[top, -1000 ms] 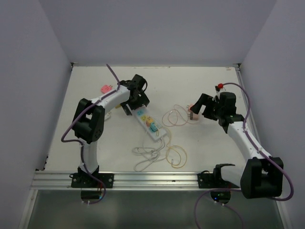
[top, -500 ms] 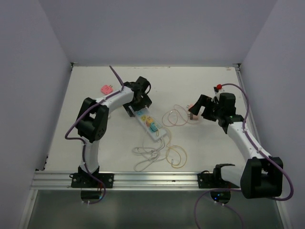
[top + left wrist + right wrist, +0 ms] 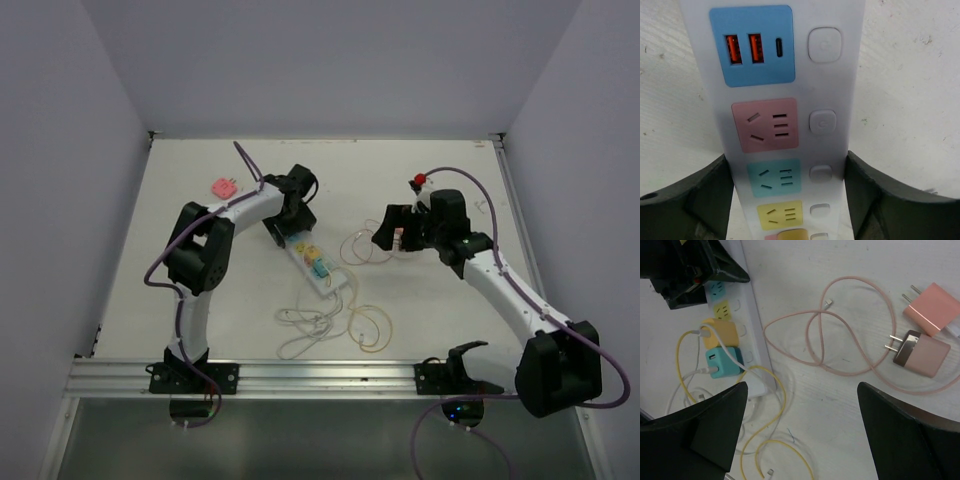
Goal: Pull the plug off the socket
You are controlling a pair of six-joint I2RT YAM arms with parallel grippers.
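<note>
**Left pincer** [image 3: 787,167]: it pinches the socket [image 3: 790,75] across its width, one finger [image 3: 690,200] against each long edge, level with the teal outlet face. Past the fingertips lie the pink face and the blue USB face. Toward the wrist lie a yellow face and the edge of the orange plug [image 3: 787,234].

**Right pincer** [image 3: 801,385]: it hangs spread wide above the counter [image 3: 840,440], gripping nothing. Its view shows the orange plug and the teal plug [image 3: 722,362] seated side by side in the socket, off one finger. Two loose pink chargers [image 3: 922,355] lie off the other.
</note>
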